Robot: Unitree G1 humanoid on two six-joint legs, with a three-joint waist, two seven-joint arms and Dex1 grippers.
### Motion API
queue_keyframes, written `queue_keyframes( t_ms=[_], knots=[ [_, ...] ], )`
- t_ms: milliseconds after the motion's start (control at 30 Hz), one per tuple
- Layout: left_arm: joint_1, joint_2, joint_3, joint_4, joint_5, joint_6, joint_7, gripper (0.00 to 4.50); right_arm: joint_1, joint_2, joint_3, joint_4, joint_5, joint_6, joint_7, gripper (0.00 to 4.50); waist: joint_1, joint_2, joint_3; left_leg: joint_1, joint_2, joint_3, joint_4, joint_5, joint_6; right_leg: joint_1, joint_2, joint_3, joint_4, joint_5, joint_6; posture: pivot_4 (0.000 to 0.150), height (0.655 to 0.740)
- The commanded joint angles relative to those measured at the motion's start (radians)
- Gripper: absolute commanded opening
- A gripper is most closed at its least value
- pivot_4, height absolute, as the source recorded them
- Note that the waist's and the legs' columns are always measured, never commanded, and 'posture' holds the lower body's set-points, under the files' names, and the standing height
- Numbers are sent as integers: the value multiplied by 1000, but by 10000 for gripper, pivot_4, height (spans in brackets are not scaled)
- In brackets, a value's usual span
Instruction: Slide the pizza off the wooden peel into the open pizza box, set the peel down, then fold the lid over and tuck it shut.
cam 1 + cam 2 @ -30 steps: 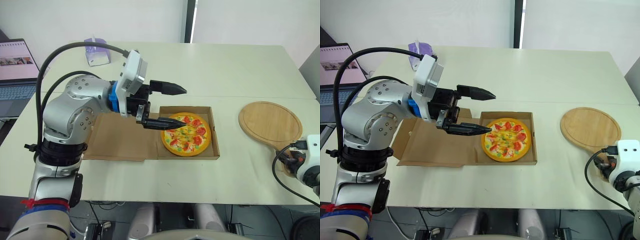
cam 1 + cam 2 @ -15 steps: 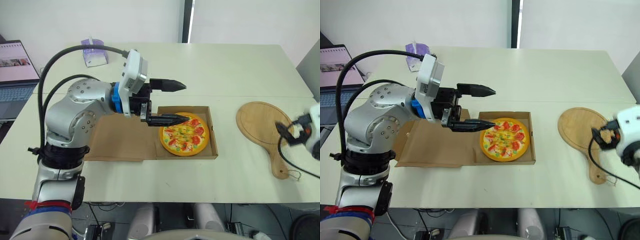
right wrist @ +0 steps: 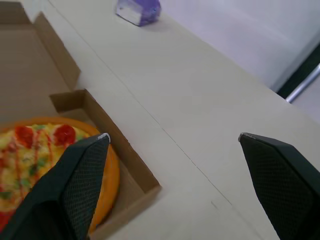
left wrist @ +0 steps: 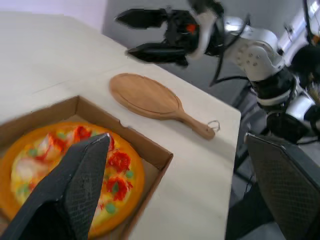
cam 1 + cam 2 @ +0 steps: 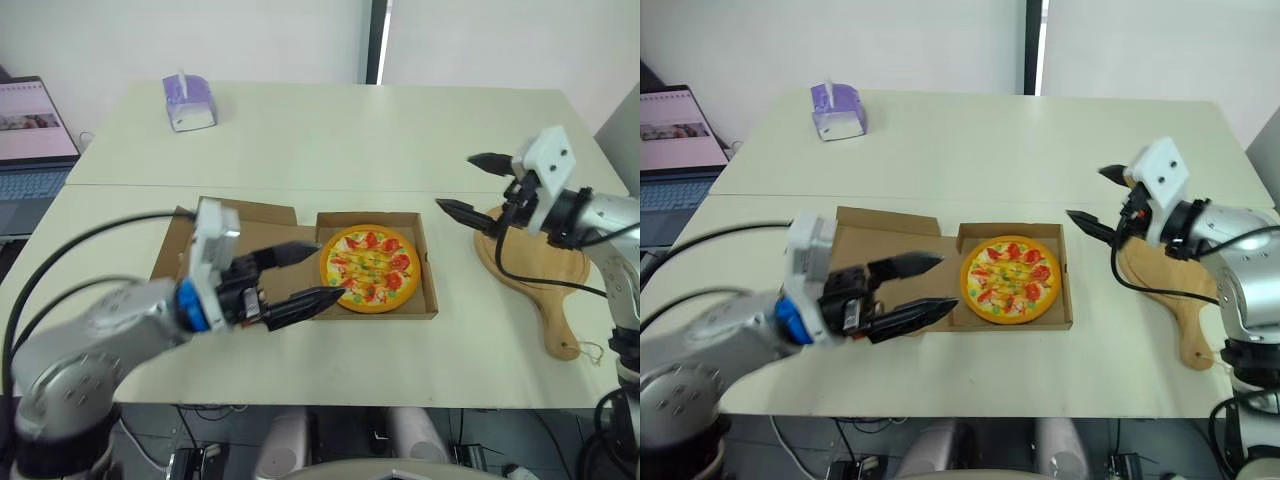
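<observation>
The pizza (image 5: 370,268) lies flat in the open cardboard box (image 5: 431,290), whose lid (image 5: 255,222) lies flat on the table to its left. My left gripper (image 5: 330,270) is open over the lid's near right corner, its fingertips reaching the pizza's left edge, nothing held. The wooden peel (image 5: 545,265) rests bare on the table right of the box. My right gripper (image 5: 454,181) hovers open above the gap between box and peel, pointing toward the box. In the right wrist view the box's far corner (image 3: 125,150) and the pizza (image 3: 40,160) sit beneath the spread fingers.
A purple tissue box (image 5: 188,102) stands at the table's far left. A laptop (image 5: 35,125) is off the table's left side. The peel's handle (image 5: 562,335) points toward the table's front edge.
My left arm has dropped low and pulled back toward the front edge. My right arm has risen from the table's right edge and swung in above the peel toward the box.
</observation>
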Motion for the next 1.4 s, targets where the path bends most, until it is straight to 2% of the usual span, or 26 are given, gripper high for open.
queue_keyframes(
  t_ms=[33, 233, 333, 467, 633, 800, 1000, 1200, 1233, 1300, 1400],
  knots=[
    [213, -24, 90, -74, -218, -92, 211, 45000, -75, 10, 41, -17, 56, 0, 76, 44496, 3, -1, 0, 0, 0, 0, 0, 0, 0, 0, 0, 0, 0, 0, 0, 1500, 7400],
    [528, -127, 145, -110, -357, -278, 434, 45000, -142, 69, 129, -45, 85, 20, 112, 44496, 30, -1, 0, 0, -1, -2, 0, -2, 3, 1, -1, -2, -1, 0, -1, 1500, 7400],
    [642, -171, 133, -141, -360, -335, 490, 45000, -156, 87, 154, -75, 106, 42, 126, 44496, 32, -1, 0, 0, -1, -1, 0, -2, 3, 1, -2, -2, -2, 0, -1, 1500, 7400],
    [764, -257, 91, -181, -267, -402, 540, 45000, -179, 109, 182, -122, 140, 78, 131, 44496, 25, -1, 1, 0, -1, 0, 0, -2, 3, 1, -1, -2, -3, -1, -1, 1500, 7400],
    [713, -351, 43, -168, -176, -515, 673, 45000, -171, 122, 199, -146, 140, 95, 120, 44496, 28, -2, 0, 0, -2, -1, 0, -2, 4, 3, -1, -2, -3, -1, -1, 1500, 7400],
    [590, -365, 3, -112, -106, -558, 746, 45000, -175, 136, 205, -166, 161, 123, 110, 44496, 26, -2, 0, 0, -2, -1, 0, -2, 4, 3, 0, -2, -2, -1, -1, 1500, 7400],
    [501, -388, -52, -74, -99, -583, 797, 45000, -183, 131, 202, -204, 190, 158, 118, 44496, 23, -2, 0, 0, -1, 0, 0, -2, 4, 2, 0, -2, -3, -1, -1, 1500, 7400],
    [490, -425, -95, -60, -71, -605, 834, 45000, -196, 122, 199, -236, 229, 198, 114, 44496, 17, -2, 0, 0, -1, 0, 0, -3, 5, 2, 0, -2, -3, -1, -1, 1500, 7400],
    [492, -429, -98, -63, -70, -609, 838, 41970, -198, 121, 199, -236, 228, 197, 112, 45000, 17, -2, 0, 0, -1, 1, 0, -3, 5, 2, 0, -1, -3, -1, -1, 1500, 7400],
    [495, -442, -102, -64, -74, -622, 854, 38814, -200, 119, 199, -235, 225, 194, 109, 45000, 17, -2, 0, 0, -1, 1, 0, -3, 5, 1, -1, -1, -3, -1, -1, 1500, 7400],
    [503, -453, -105, -63, -74, -635, 868, 29340, -199, 116, 201, -231, 220, 190, 110, 45000, 16, -2, 0, 0, -1, 2, 0, -3, 5, 2, -1, -1, -4, -1, -1, 1500, 7400]
  ],
)
